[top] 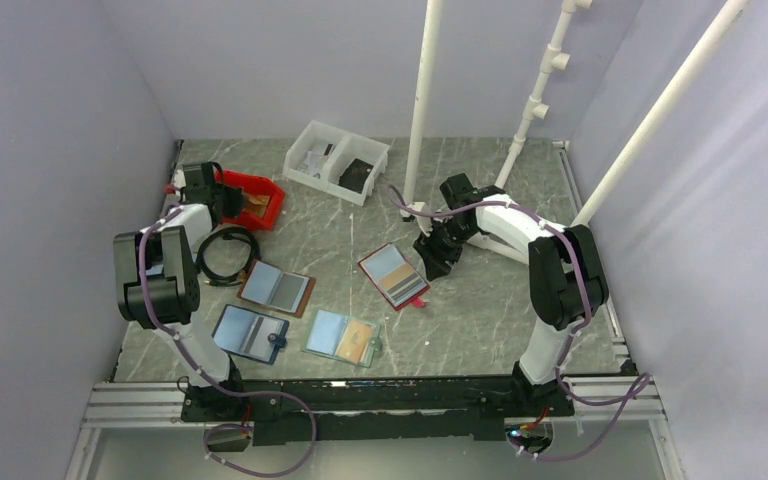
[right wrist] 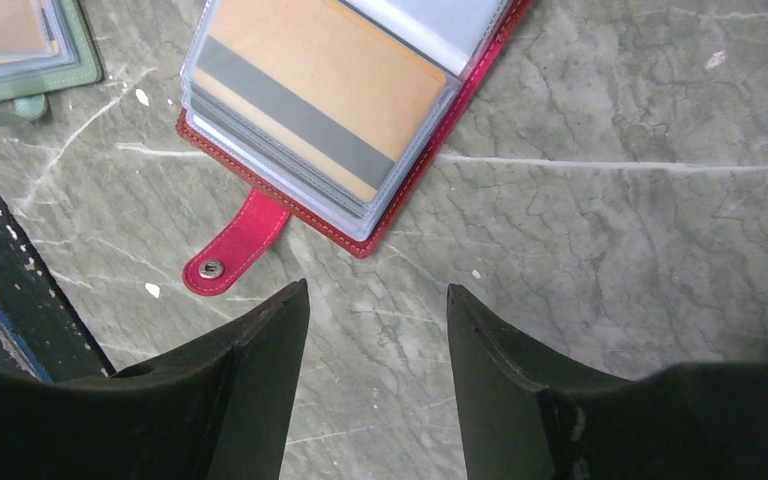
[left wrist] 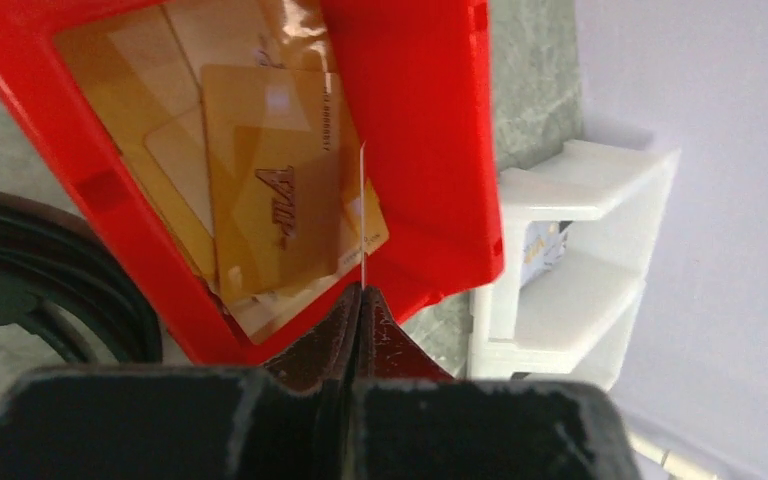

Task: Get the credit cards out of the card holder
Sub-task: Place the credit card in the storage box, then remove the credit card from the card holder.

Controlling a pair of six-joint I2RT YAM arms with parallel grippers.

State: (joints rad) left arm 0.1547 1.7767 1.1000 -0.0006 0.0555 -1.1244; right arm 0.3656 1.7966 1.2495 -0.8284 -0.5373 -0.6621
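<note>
The card holder (top: 394, 275), likely light and slide-prone, lies open right of centre beside the empty, spread right gripper (right wrist: 375, 300); pinch its stiff, slick orange card (right wrist: 310, 110) at an exposed edge, while the left gripper (left wrist: 360, 300), far left, clamps a thin card (left wrist: 363, 220) edge-on.

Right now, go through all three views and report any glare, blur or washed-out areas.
Top external: even soft light, sharp throughout. Left wrist: left gripper blurred up close; the card it pinches edge-on is only a thin bright line; glare on the gold cards in the red bin. Right wrist: right gripper dark and soft; card holder sharp, slight sheen on its plastic.
</note>
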